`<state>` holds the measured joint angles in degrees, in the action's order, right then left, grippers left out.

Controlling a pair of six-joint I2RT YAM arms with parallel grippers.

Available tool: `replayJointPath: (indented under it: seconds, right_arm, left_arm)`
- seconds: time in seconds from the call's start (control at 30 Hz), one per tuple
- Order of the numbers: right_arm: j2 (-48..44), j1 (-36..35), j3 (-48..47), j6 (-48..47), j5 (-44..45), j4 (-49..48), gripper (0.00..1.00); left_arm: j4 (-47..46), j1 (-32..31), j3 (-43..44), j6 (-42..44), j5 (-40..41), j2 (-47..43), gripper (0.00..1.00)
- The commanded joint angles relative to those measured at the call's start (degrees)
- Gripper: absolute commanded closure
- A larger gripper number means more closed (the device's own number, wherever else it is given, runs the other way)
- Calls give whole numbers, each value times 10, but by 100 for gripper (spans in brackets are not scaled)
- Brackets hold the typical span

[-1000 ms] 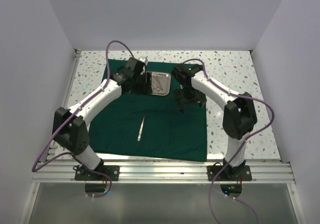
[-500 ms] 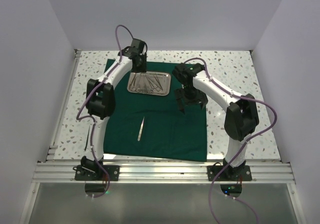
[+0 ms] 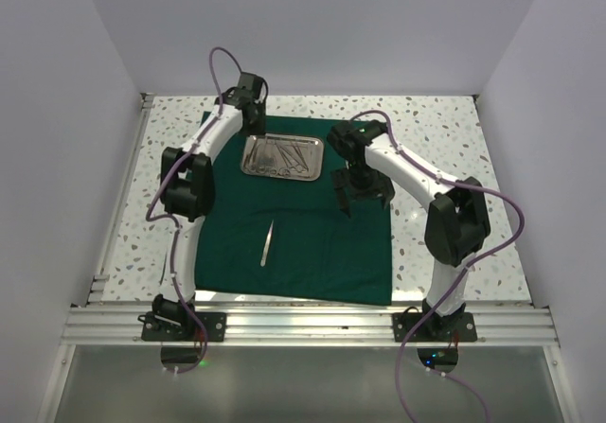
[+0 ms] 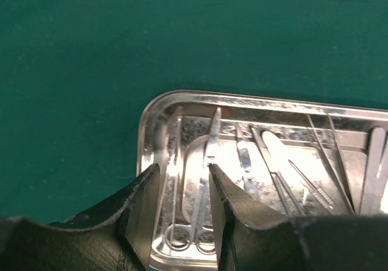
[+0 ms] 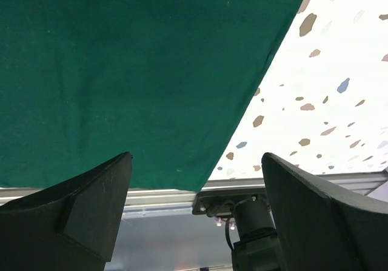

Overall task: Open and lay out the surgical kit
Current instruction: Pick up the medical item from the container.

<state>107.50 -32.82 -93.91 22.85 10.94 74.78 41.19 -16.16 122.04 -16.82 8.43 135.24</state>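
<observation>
On the cloth [image 3: 312, 243] sits the tray [image 4: 254, 100] of thin tools [image 4: 273, 150] that look stiff and slippery, so the left hand [image 4: 182, 177], narrow and holding nothing, should pinch the forceps [image 4: 203, 189] by its middle, while the right hand [image 5: 195, 162] hangs wide.

On the cloth [image 3: 322, 253], the tray [image 3: 248, 164] lies far back, one instrument [image 3: 268, 243] well nearer.
</observation>
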Motion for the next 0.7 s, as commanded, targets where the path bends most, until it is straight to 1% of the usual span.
replayJointPath:
  seconds: [0.0,0.47,0.57,0.67]
  right_arm:
    - [8,2,-17,7,0,19,8]
    - [24,2,-36,-2,13,26,8]
    - [24,1,-34,-4,15,26,8]
    - [24,2,-33,-6,15,24,8]
  left_arm:
    - [-12,16,22,13,0,20,58]
    - [-13,19,27,9,-18,60,60]
    - [-10,19,26,10,-16,65,66]
    - [-4,19,11,12,-8,66,74]
